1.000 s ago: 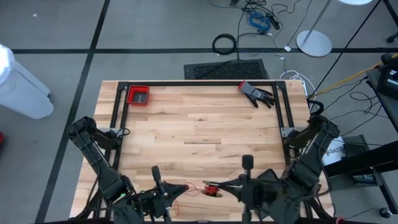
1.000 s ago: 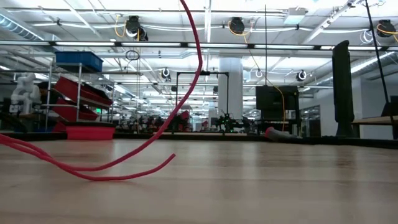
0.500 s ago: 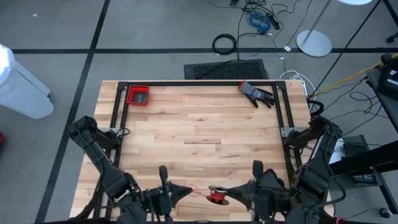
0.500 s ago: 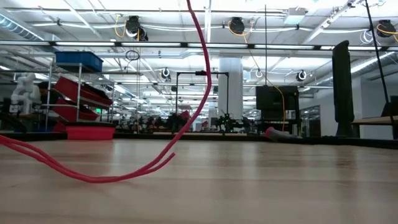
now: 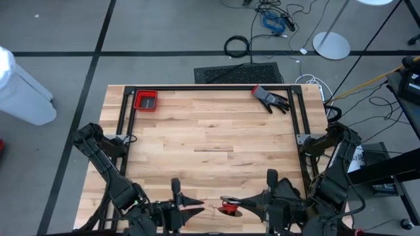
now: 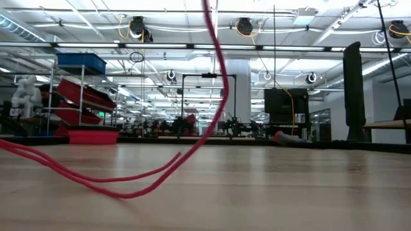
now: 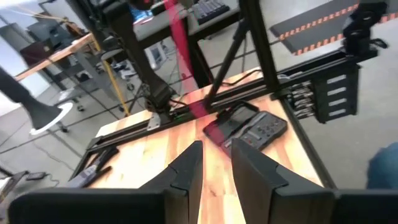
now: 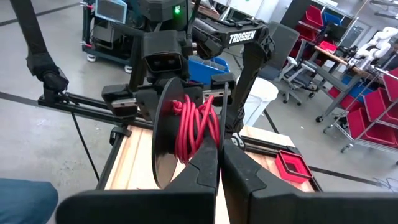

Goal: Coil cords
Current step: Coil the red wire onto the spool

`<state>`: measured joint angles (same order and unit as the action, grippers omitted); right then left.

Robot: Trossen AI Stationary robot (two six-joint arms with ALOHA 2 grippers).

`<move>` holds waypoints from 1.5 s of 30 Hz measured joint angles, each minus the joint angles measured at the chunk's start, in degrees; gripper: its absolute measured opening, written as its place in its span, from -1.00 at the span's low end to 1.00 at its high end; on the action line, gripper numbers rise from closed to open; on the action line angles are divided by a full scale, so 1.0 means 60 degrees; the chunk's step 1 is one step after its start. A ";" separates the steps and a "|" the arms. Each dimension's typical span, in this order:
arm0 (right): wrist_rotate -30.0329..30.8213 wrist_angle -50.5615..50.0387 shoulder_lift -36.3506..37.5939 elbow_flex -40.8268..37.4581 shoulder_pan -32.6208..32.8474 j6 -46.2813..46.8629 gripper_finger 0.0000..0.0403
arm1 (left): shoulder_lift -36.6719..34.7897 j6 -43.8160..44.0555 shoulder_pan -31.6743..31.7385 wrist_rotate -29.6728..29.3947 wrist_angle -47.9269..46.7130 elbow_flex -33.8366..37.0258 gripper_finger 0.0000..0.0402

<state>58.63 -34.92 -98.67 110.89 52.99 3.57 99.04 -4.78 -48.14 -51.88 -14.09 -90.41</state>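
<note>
- Right gripper [image 5: 231, 203], near edge of the light wooden table [image 5: 216, 137]: fingers nearly closed. In the right wrist view the two dark fingers [image 8: 202, 165] pinch a flat round black disc [image 8: 163, 134], which stands on edge just beyond the fingertips.
- Thin red cord [image 8: 198, 127] is wound in several turns about the hub of that disc; the coil sits directly ahead of the right fingertips and touches them. From above, disc and coil show as a small red-and-black cluster [image 5: 228, 208] at the right fingertips.
- Left gripper [image 5: 187, 202] faces the right gripper across a short gap. Fingers [image 7: 186, 171] parted only a narrow slot. A blurred length of red cord [image 7: 180, 50] runs up and away from the slot; whether the pads actually grip it I cannot tell.
- From above, a short faint stretch of cord [image 5: 209, 205] spans between the two sets of fingertips.
- Low view: slack cord [image 6: 138, 183] lies in a double loop on the tabletop, then rises steeply out of the top of the picture [image 6: 221, 77].
- Well beyond both sets of fingers, at the far side of the table: small red square tray [image 5: 146, 100] at one corner, black work glove with a red cuff [image 5: 270, 99] near the other.
- On the floor beyond the table: thick black cable ring [image 5: 237, 46], blue cable bundle [image 5: 272, 21].
</note>
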 joint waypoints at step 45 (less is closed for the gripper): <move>0.2758 -0.0554 0.0000 0.0000 0.0437 -0.0464 -1.00 | 0.0807 0.2503 0.1231 0.1454 0.0164 0.0011 -0.08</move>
<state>75.18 -38.24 -98.67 110.89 55.61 0.78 103.89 10.24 -40.75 -43.16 -13.10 -90.35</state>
